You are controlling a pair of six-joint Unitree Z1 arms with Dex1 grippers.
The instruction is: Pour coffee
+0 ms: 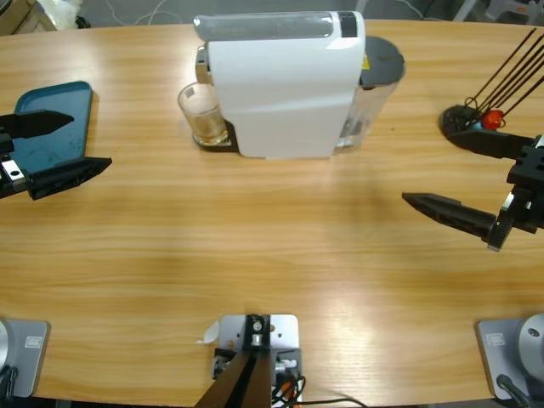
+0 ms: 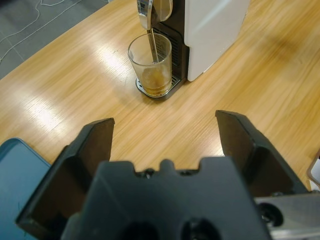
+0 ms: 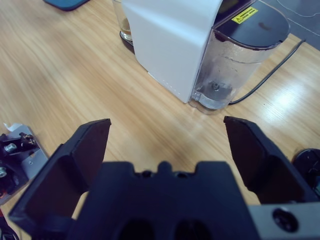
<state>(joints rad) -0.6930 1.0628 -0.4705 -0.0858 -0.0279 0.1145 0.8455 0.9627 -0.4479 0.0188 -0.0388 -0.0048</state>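
A white coffee machine [image 1: 285, 85] stands at the table's far middle, with its clear water tank [image 3: 235, 60] on its right end. A clear glass [image 1: 204, 115] sits on the drip tray under the spout. In the left wrist view a thin stream of coffee runs into the glass [image 2: 150, 65], which holds a little brown coffee at the bottom. My left gripper [image 1: 91, 140] is open and empty at the left edge, well short of the glass. My right gripper [image 1: 425, 166] is open and empty at the right, pointing toward the machine [image 3: 170, 40].
A blue tray [image 1: 51, 127] lies under the left gripper. A black holder with thin sticks [image 1: 467, 119] stands by the right gripper. The machine's cord [image 3: 270, 75] trails behind the tank. Bare wood lies between both grippers and the machine.
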